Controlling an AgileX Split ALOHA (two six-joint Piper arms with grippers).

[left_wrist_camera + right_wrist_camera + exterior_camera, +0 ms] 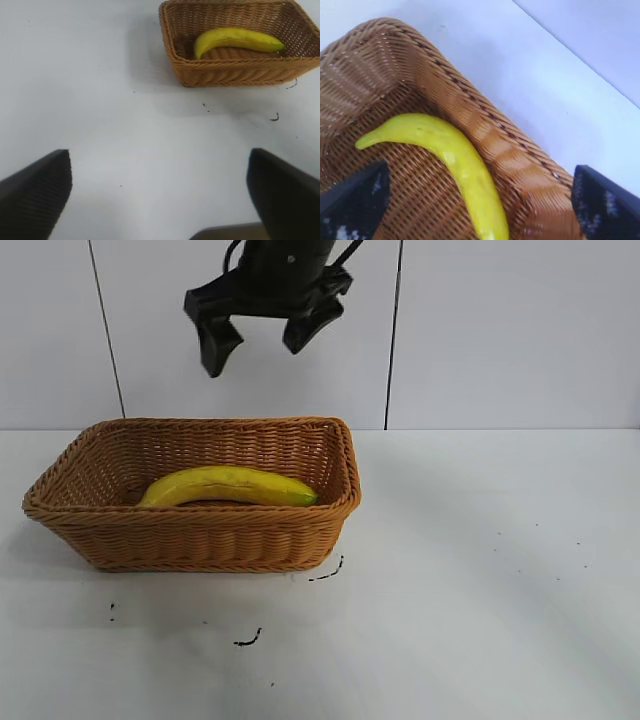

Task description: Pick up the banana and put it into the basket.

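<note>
The yellow banana point(230, 485) lies lengthwise inside the tan woven basket point(190, 540) at the table's left. My right gripper point(255, 352) hangs open and empty well above the basket's back rim. In the right wrist view the banana point(455, 155) lies on the basket's floor beside its wall point(485, 135), between and below the spread fingers of the right gripper point(480, 172). My left gripper point(159, 165) is open and empty over bare table, far from the basket point(240, 72) and the banana point(235, 39). It does not show in the exterior view.
The white table point(480, 570) stretches to the right of the basket. Small black marks point(248, 640) lie on it in front of the basket. A white panelled wall point(500, 330) stands behind.
</note>
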